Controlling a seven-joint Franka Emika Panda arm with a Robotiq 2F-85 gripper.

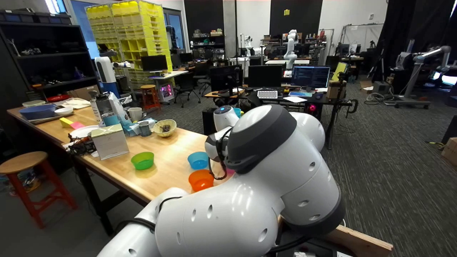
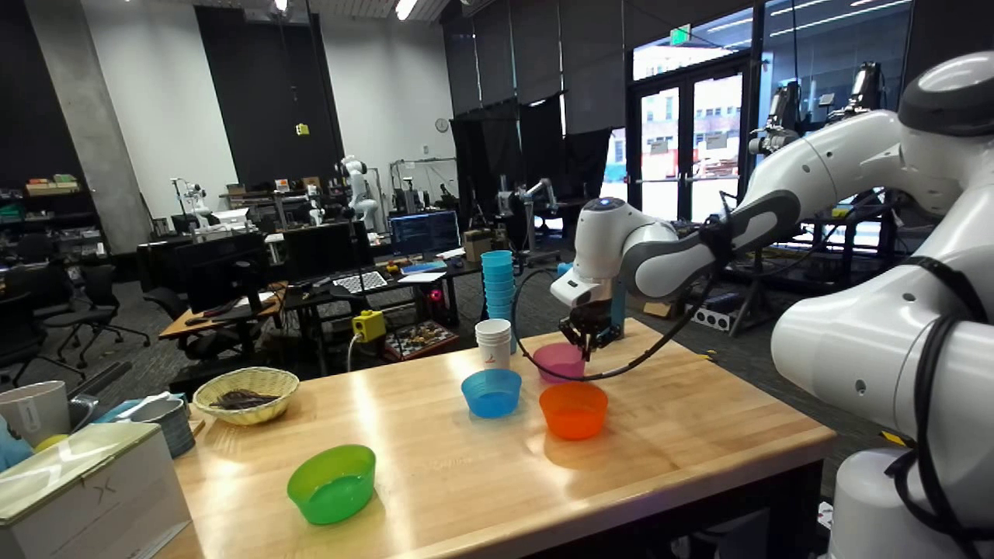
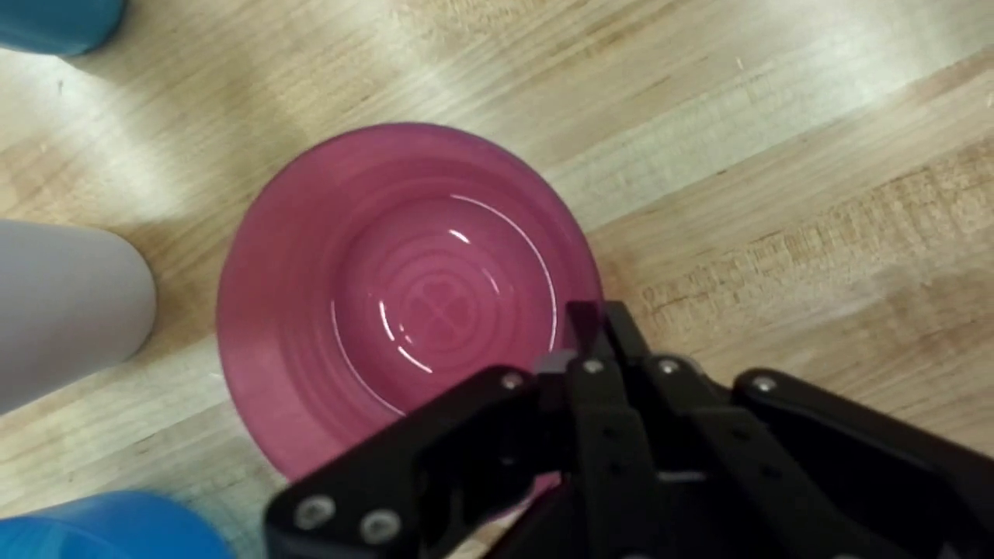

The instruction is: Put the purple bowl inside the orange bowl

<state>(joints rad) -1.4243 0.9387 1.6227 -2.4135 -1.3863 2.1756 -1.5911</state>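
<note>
Fingers [image 3: 626, 332] clamped on pinkish-purple bowl [image 3: 408, 299] at its rim; orange bowl [image 2: 574, 411] upright on table [image 2: 435, 466], near blue bowl [image 2: 491, 394].

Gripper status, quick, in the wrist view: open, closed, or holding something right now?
Gripper: closed, pinching the magenta bowl at its rim.

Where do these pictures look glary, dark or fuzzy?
Wrist view: small glints shine inside the pinkish-purple bowl; the gripper looks dark and slightly soft. In an exterior view: daylight glares through the glass doors, and pale streaks of reflected light lie on the tabletop.
</note>
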